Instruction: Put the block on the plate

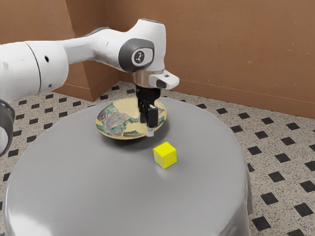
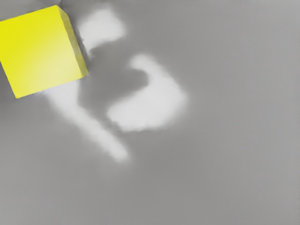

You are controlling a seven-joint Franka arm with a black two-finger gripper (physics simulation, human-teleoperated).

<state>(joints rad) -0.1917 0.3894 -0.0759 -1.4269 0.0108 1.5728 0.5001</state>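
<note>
The yellow block [image 1: 165,155] sat on the grey bench [image 1: 98,182], on the near side of the patterned plate [image 1: 114,129] and a little toward the exterior view's right. It lay outside the plate's rim, with a strip of bench between them. The block stood level, one upright edge turned roughly toward the near side of the scene.

The arm [image 1: 106,46] came in from the exterior view's left, white with dark grey parts, and bent down at the wrist. Its black gripper [image 1: 149,129] pointed downward — in the exterior view it crossed the right part of the plate, to the far side of the block. How far open the gripper was, I could not tell; it had no hold on the block, which rested on the bench apart from it.

The wrist view looked down on the block and the bench, with pale gleams [image 2: 150,105] on the grey surface beside the block.

The plate was shallow and round, cream-yellow with green and grey designs. Beyond the bench were a brown wall [image 1: 221,49] and a speckled floor [image 1: 283,147] with dark diamonds — the floor ran along both sides of the bench.
</note>
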